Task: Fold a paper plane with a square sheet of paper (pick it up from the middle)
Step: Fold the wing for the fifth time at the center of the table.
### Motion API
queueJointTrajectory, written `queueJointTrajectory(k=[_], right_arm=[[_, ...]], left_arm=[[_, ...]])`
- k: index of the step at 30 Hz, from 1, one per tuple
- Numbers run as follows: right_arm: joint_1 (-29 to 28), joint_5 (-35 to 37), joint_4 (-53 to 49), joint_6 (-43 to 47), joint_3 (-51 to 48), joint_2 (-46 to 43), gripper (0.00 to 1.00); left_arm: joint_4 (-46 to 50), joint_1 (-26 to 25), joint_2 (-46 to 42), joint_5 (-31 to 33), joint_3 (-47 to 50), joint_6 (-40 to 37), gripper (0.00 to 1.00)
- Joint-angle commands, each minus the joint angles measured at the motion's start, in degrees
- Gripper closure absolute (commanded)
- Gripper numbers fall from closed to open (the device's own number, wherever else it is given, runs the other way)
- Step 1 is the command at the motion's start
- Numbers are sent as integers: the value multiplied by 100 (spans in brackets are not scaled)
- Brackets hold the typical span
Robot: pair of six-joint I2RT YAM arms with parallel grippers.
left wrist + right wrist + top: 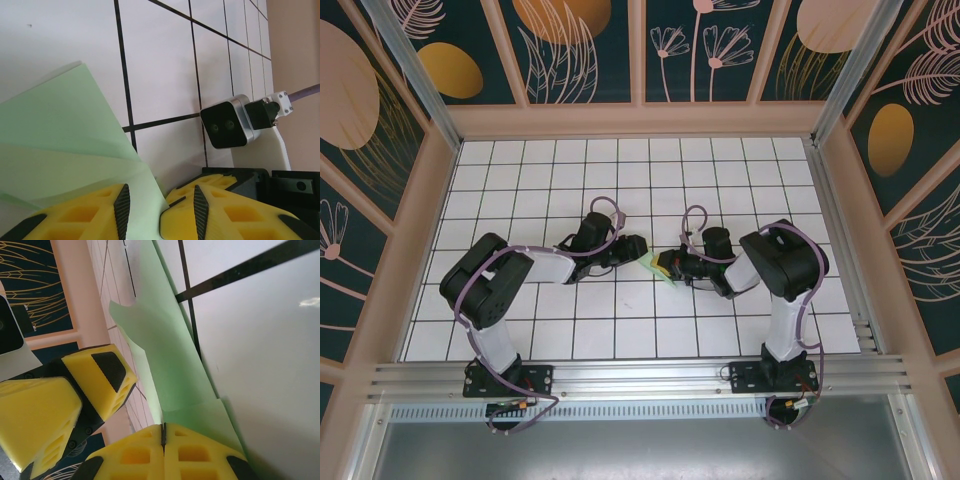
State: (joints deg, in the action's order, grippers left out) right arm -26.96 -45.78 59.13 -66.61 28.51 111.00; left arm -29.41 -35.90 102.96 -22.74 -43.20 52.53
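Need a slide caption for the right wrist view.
Right gripper shut on the partly folded green paper sheet, white tiled table behind it, left gripper close alongside.

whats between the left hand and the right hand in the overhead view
The folded green paper lies between the left hand and right hand in the top view. The right wrist view shows the right hand shut on it.

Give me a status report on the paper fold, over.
Right gripper shut on paper. Left gripper open, straddling paper edge. Nothing in the way.
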Motion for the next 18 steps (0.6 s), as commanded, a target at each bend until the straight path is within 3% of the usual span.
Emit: queueJointTrajectory(k=[1,18], right_arm=[[31,15,-319,-52,13,257,100],[-46,629,-2035,788,331,12,100]], left_arm=[[-106,22,96,-72,-66,-100,59],[58,18,175,137,-48,-129,61]])
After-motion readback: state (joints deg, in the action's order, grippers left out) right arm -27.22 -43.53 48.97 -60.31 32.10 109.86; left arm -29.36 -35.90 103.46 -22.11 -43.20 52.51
